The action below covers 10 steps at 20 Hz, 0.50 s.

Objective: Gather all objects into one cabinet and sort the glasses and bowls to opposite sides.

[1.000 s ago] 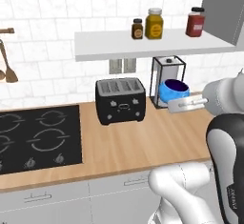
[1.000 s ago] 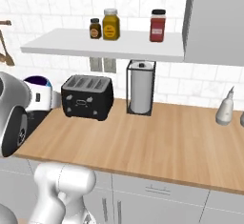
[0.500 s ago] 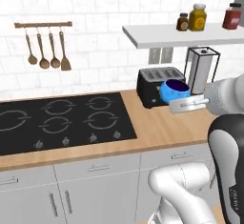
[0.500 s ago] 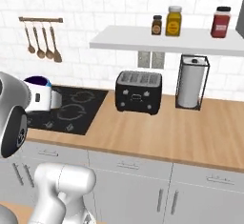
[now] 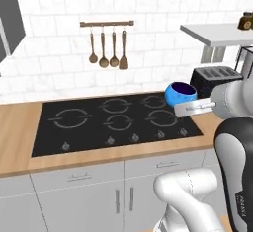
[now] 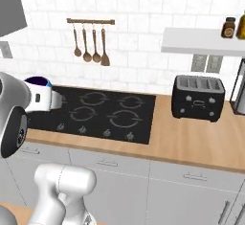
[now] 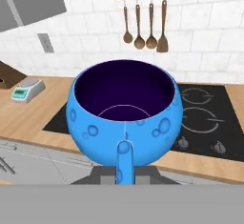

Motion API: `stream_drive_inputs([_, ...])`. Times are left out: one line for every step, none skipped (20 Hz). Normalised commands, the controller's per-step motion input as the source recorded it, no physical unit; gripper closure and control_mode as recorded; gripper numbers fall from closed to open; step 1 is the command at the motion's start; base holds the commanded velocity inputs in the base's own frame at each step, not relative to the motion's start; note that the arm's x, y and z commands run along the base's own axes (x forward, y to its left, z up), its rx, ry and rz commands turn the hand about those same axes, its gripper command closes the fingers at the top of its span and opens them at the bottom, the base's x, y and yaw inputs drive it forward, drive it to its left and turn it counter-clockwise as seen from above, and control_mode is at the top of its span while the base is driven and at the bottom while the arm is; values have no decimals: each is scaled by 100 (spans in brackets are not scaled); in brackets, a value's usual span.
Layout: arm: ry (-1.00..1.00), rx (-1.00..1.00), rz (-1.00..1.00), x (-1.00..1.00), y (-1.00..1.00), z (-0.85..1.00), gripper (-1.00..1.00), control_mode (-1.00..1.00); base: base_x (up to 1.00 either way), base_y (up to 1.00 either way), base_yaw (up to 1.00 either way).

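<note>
My arm: glossy white rounded shells, segment after segment, bulbous at the elbows. Joints: dark grey to black bands and caps between the shells; one large dark collar carries small pale lettering, too small to read. My hand: pale grey-white flat block on a white wrist, with a small dark mark on its side.

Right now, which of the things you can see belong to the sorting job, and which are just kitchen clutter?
Job:
- blue bowl, held at its handle in the shut gripper, above the hob

Lying about:
- hob
- toaster
- hanging utensils
- white scale
- jars on the wall shelf
</note>
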Motion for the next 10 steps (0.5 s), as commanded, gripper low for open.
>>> stream_drive_inputs([0,0,0,0,0,0,100,100,-9,100,0])
stream_drive_inputs([0,0,0,0,0,0,100,100,-3,100,0])
stream_drive_inputs([0,0,0,0,0,0,100,100,0,100,0])
stream_drive_inputs([0,0,0,0,0,0,100,100,0,100,0])
stream_drive_inputs([0,0,0,0,0,0,100,100,0,100,0])
stream_drive_inputs([0,0,0,0,0,0,100,100,0,100,0])
stream_drive_inputs([0,0,0,0,0,0,100,100,-10,100,0])
stream_drive_inputs([0,0,0,0,0,0,100,100,-26,100,0])
stream_drive_inputs([0,0,0,0,0,0,100,100,-48,100,-2])
stream_drive_inputs([0,0,0,0,0,0,100,100,-47,100,-4])
